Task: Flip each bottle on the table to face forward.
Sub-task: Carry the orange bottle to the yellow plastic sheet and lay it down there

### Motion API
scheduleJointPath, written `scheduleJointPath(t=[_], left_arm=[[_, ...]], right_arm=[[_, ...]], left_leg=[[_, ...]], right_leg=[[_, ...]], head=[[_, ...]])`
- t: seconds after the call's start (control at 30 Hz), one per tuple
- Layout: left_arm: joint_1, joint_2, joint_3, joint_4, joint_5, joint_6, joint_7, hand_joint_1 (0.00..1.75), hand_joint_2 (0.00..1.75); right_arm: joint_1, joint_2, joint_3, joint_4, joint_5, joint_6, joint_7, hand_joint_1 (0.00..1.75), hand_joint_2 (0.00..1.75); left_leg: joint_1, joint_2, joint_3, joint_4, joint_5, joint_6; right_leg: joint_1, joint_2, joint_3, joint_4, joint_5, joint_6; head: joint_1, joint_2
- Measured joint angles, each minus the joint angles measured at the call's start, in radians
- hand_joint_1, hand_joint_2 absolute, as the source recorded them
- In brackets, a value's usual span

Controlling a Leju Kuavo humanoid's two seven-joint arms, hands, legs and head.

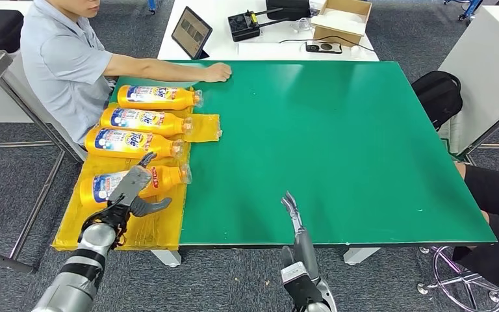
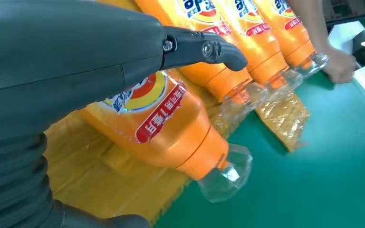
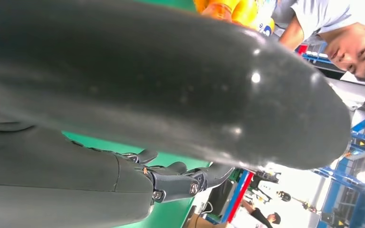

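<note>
Four orange plastic detergent bottles with clear caps lie on their sides in a column on a yellow plastic sheet (image 1: 162,227) at the 9 o'clock side of the green bench (image 1: 338,149), caps pointing toward 3 o'clock. The nearest orange bottle (image 1: 159,181) sits at the 6 o'clock end of the column; the other three (image 1: 144,119) lie beyond it toward 12 o'clock.

The step in hand looks like taking hold of that nearest bottle. To do it well, the fingers should wrap the broad orange body rather than the slippery clear cap (image 2: 225,173), and the bottle should roll about its long axis so the sheet does not bunch under it and the neighbour is not nudged.

The left hand (image 1: 132,188) hovers over the bottle's label with fingers spread and thumb apart, grasping nothing; whether it touches the label I cannot tell. The right hand (image 1: 292,211) is released, fingers extended above the bench's 6 o'clock edge, holding nothing.

A person's hand (image 1: 217,71) rests on the bench near 11 o'clock
</note>
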Motion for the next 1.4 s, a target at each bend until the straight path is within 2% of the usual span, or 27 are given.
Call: scheduleJointPath(t=[0.13,0.2,0.27,0.43,0.57,0.7,0.73,0.83,0.87,0.97,1.13,1.4], left_arm=[[0.063,-0.046,0.016,-0.139,0.144,0.122,-0.067,0.0,1.75],[0.096,-0.075,0.016,-0.221,0.202,0.174,-0.092,0.0,1.75],[0.132,-0.105,0.015,-0.301,0.26,0.233,-0.118,0.0,1.75],[0.243,-0.177,0.005,-0.499,0.492,0.347,-0.139,0.0,1.75],[0.332,-0.212,-0.002,-0.601,0.595,0.396,-0.117,0.0,1.75],[0.381,-0.224,-0.01,-0.647,0.613,0.402,-0.103,0.0,1.75],[0.39,-0.225,-0.013,-0.653,0.607,0.404,-0.094,0.0,1.75],[0.428,-0.225,-0.031,-0.662,0.583,0.389,-0.078,0.0,0.44],[0.446,-0.223,-0.039,-0.669,0.577,0.375,-0.081,0.0,0.44],[0.492,-0.214,-0.069,-0.706,0.565,0.319,-0.091,0.0,1.75],[0.522,-0.199,-0.119,-0.759,0.574,0.249,-0.077,0.0,1.75],[0.54,-0.183,-0.15,-0.8,0.548,0.238,-0.107,0.0,1.75]], right_arm=[[0.017,-0.011,0.022,-0.087,-0.086,0.003,0.0,0.0,1.75],[0.026,-0.007,0.025,-0.155,-0.109,-0.008,0.0,0.0,0.87],[0.033,0.002,0.025,-0.217,-0.098,-0.058,0.0,0.0,0.0],[0.046,0.029,0.024,-0.319,-0.115,-0.271,0.0,0.0,0.0],[0.063,0.041,0.024,-0.349,-0.132,-0.348,0.0,0.0,0.0],[0.073,0.05,0.025,-0.363,-0.125,-0.356,0.0,0.0,1.75],[0.076,0.052,0.025,-0.364,-0.122,-0.356,0.0,0.0,1.75],[0.092,0.054,0.029,-0.365,-0.127,-0.352,0.0,0.0,1.75],[0.099,0.052,0.031,-0.368,-0.124,-0.351,0.0,0.0,1.75],[0.122,0.054,0.027,-0.4,-0.06,-0.355,0.0,0.0,1.75],[0.137,0.075,0.003,-0.456,0.058,-0.359,0.0,0.0,1.75],[0.145,0.093,-0.018,-0.506,0.074,-0.36,0.0,0.0,1.75]], left_leg=[[0.0,-0.001,-0.004,0.0,0.0,0.0],[0.0,0.0,-0.004,0.0,0.0,0.0],[0.0,0.001,-0.005,0.0,0.0,0.0],[0.0,0.001,-0.006,0.0,-0.001,0.0],[0.0,0.001,-0.006,0.0,-0.002,0.0],[0.0,0.001,-0.006,0.0,-0.001,0.0],[0.0,0.001,-0.006,0.0,-0.001,0.0],[0.0,0.001,-0.006,0.0,-0.001,0.0],[0.0,0.001,-0.006,0.0,-0.001,0.0],[0.0,0.001,-0.007,0.0,-0.002,0.0],[0.0,0.001,-0.007,0.0,-0.002,0.0],[0.0,0.001,-0.006,0.0,-0.001,0.0]], right_leg=[[0.0,0.0,-0.003,0.0,0.0,0.0],[0.0,0.0,-0.004,0.0,0.0,0.0],[0.0,0.001,-0.005,0.0,0.0,0.0],[0.0,0.001,-0.006,0.0,0.0,0.0],[0.0,0.001,-0.007,0.0,0.0,0.0],[0.0,0.001,-0.006,0.0,0.0,0.0],[0.0,0.001,-0.006,0.0,0.0,0.0],[0.0,0.001,-0.006,0.0,0.0,0.0],[0.0,0.001,-0.006,0.0,0.0,0.0],[0.0,0.001,-0.007,0.0,0.0,0.0],[0.0,0.001,-0.007,0.0,0.0,0.0],[0.0,0.001,-0.007,0.0,0.0,0.0]], head=[[0.0,0.0],[0.0,0.0],[0.0,0.0],[0.0,0.0],[0.0,0.0],[0.0,0.0],[0.0,0.0],[0.0,0.0],[0.0,0.0],[0.0,0.0],[0.0,0.0],[0.0,0.0]])
